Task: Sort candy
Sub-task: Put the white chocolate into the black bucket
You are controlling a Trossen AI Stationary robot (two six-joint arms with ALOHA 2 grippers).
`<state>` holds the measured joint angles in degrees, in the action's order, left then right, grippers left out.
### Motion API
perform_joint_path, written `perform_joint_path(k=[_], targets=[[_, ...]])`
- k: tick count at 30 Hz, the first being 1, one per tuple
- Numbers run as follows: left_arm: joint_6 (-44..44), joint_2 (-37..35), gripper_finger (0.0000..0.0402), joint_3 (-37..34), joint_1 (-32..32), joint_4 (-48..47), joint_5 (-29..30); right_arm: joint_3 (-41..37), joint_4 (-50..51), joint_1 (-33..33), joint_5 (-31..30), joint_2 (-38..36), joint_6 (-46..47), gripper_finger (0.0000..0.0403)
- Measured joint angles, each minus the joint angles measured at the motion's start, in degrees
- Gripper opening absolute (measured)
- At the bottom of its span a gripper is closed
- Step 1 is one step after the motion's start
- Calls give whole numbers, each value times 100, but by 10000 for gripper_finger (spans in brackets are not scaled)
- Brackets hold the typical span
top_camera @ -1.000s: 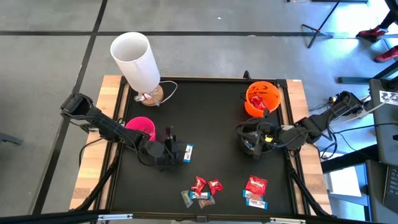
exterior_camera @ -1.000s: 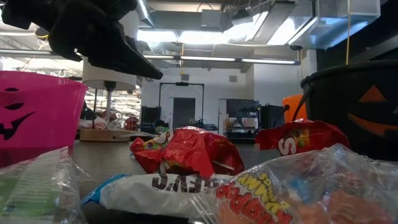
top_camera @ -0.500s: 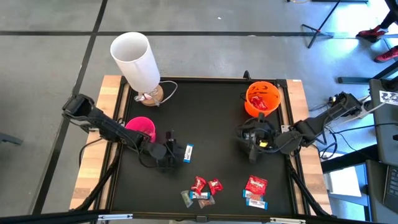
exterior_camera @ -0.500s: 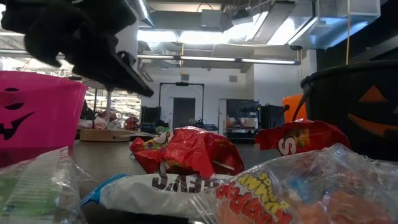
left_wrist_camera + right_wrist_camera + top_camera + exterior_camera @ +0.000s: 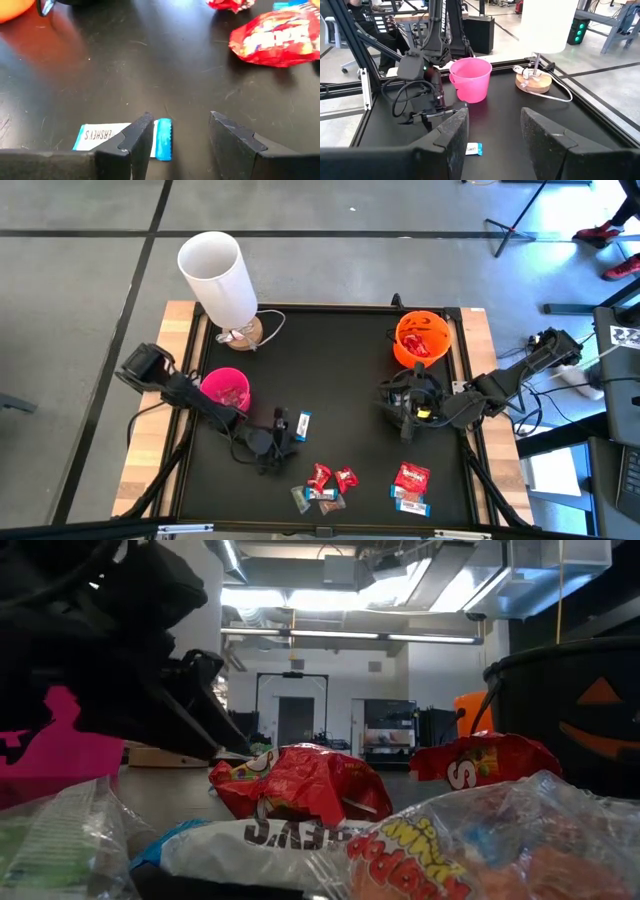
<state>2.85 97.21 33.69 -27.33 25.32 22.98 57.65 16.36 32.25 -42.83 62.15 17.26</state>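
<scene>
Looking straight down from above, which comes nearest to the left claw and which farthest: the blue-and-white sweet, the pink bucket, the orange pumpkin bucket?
From the left gripper:
1. Blue-and-white wrapped candy, right beside its open fingers.
2. Pink plastic bowl, back toward the table's left edge.
3. Orange pumpkin bowl, far-right corner.

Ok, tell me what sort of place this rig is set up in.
Probably a robotics lab or workshop. The low view shows an open industrial ceiling with strip lights and ducts; the right wrist view shows a polished concrete floor with taped lines and metal-framed benches behind the black table.
</scene>
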Motion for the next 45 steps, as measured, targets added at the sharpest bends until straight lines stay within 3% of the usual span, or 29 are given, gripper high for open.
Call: perform_joint_path(k=[14, 25, 31, 38, 45], targets=[[-21, 634, 179, 2, 122, 518, 156, 1, -322, 2, 186, 0, 24, 177], [-4, 667, 179, 2, 122, 739, 153, 0, -495, -2, 10, 0, -43, 177], [61, 667, 179, 2, 122, 739, 121, 0, -1150, -2, 13, 0, -617, 177], [151, 667, 179, 4, 68, 927, -15, 2, -2377, -2, 254, -2, -1977, 177], [167, 667, 179, 4, 105, 604, 22, 2, -2466, -2, 303, -2, -2217, 177]])
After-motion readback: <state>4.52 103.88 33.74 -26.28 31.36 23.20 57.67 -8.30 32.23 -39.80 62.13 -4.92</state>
